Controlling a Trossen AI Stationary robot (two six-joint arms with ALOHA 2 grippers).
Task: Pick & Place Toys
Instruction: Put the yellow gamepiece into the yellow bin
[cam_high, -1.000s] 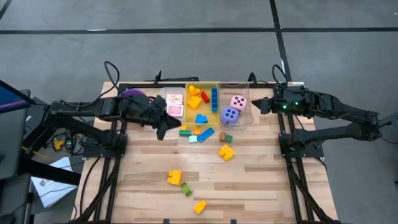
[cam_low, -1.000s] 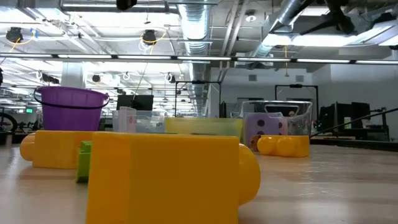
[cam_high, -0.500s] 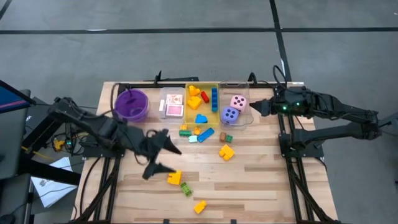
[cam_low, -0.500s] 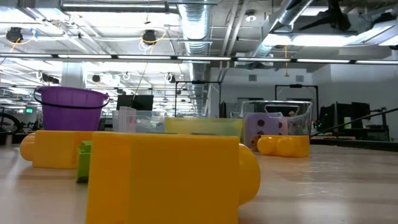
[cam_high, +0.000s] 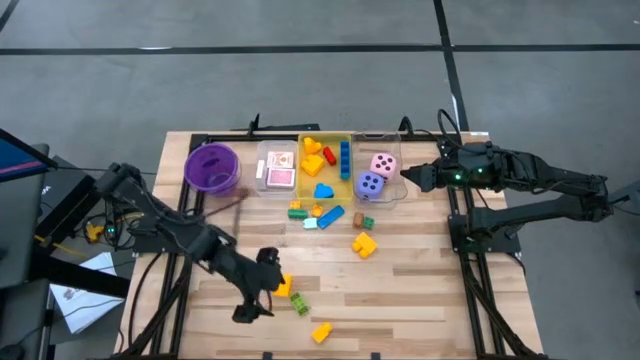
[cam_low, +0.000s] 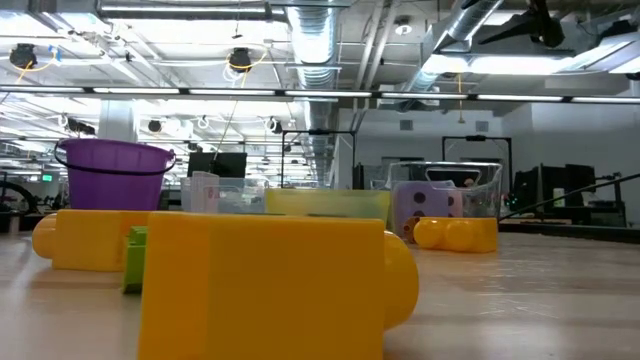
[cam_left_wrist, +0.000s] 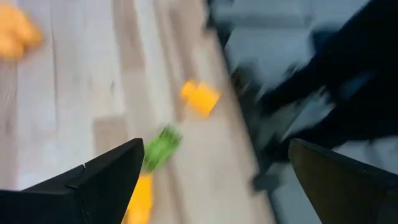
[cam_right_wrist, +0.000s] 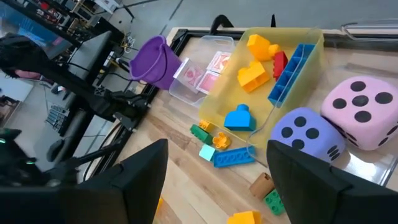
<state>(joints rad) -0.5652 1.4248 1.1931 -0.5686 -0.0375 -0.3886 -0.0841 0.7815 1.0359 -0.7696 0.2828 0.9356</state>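
pink die (cam_high: 383, 163) and purple die (cam_high: 370, 185) are being seen side by side in the clear bin. red-and-white cards (cam_high: 281, 168) are lying flat in another clear bin. yellow, orange, red and blue blocks (cam_high: 322, 160) are lying in the yellow bin. loose blocks (cam_high: 318, 214) are lying just before it, a yellow block (cam_high: 364, 244) nearer, and yellow and green ones (cam_high: 290, 292) near the front edge.

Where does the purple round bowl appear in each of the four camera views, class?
High view: purple bowl at the table's far left, beside the clear bin.
Low view: left background.
Left wrist view: not in it.
Right wrist view: upper left, beside that bin.
Shared landmark: the clear bin holding cards.
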